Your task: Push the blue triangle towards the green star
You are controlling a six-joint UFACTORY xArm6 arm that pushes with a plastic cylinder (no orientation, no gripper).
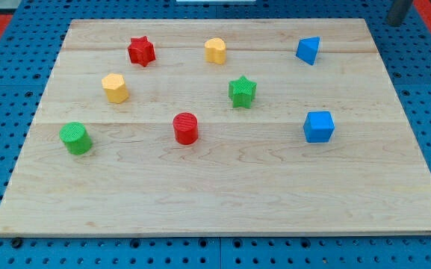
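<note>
The blue triangle (308, 50) lies near the board's top right. The green star (241, 91) lies below it and to its left, near the middle of the board. My tip (398, 24) shows at the view's top right corner, just beyond the board's right edge. It is well to the right of the blue triangle and touches no block.
On the wooden board (222, 194) also lie a red star (141, 51), a yellow block (215, 50), a yellow hexagon (115, 87), a green cylinder (75, 138), a red cylinder (186, 128) and a blue cube (319, 126). A blue pegboard surrounds the board.
</note>
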